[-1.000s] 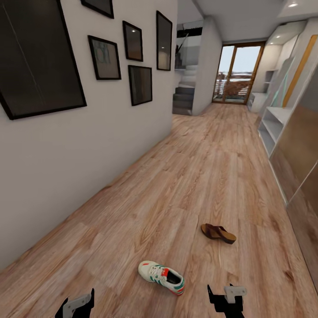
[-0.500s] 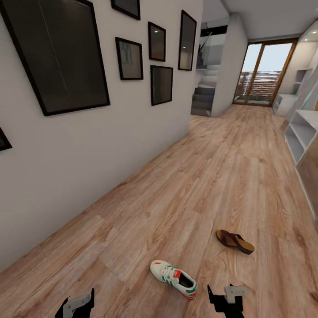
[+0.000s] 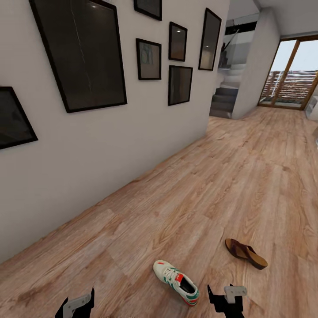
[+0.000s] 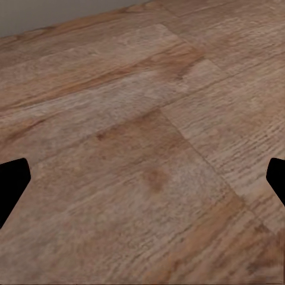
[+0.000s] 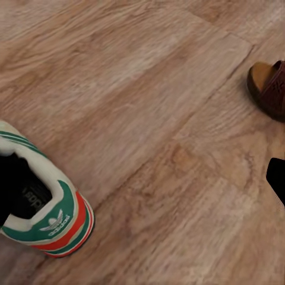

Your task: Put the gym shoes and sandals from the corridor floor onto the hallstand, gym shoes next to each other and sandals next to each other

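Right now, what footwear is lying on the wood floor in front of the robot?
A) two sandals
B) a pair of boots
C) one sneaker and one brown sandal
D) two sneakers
C: a green-striped sneaker and one brown sandal lie apart on the floor.

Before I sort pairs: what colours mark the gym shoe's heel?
The gym shoe has green and red bands on off-white at its heel, clearest in the right wrist view.

Dark framed pictures (image 3: 84, 55) hang on the white wall (image 3: 88, 154); stairs (image 3: 223, 100) beyond.
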`<state>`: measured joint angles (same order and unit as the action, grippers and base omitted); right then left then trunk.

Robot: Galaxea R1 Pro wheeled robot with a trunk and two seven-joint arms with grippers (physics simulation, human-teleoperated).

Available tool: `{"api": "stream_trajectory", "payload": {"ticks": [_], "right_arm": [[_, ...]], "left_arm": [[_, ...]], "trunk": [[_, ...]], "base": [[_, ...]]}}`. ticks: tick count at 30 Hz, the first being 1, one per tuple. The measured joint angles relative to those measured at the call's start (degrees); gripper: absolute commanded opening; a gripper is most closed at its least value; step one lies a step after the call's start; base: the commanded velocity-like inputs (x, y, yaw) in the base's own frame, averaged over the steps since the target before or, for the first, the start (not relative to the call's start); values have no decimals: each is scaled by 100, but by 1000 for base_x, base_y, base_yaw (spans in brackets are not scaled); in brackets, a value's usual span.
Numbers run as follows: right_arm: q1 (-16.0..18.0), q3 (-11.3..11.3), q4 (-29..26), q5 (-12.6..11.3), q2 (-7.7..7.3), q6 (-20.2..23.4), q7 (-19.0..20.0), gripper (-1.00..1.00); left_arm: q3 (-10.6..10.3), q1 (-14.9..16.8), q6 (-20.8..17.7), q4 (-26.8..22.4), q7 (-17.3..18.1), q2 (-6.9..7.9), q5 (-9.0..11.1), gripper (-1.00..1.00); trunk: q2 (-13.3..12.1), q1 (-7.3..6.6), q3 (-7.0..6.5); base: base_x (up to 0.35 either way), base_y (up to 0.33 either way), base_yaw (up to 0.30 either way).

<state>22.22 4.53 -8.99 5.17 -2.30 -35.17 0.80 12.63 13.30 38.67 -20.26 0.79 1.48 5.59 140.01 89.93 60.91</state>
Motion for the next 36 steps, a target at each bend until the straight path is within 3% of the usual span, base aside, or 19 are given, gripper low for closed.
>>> {"api": "stream_trajectory", "payload": {"ticks": [29, 36], "right_arm": [[0, 0, 0, 0, 1, 9, 0, 100], [-1, 0, -2, 0, 0, 9, 0, 100]], "left_arm": [[0, 0, 1, -2, 0, 0, 9, 100], [1, 2, 1, 8, 0, 0, 8, 100]], "trunk": [[0, 0, 0], [0, 1, 0]], "base": [[0, -33, 276], [-64, -41, 107]]}}
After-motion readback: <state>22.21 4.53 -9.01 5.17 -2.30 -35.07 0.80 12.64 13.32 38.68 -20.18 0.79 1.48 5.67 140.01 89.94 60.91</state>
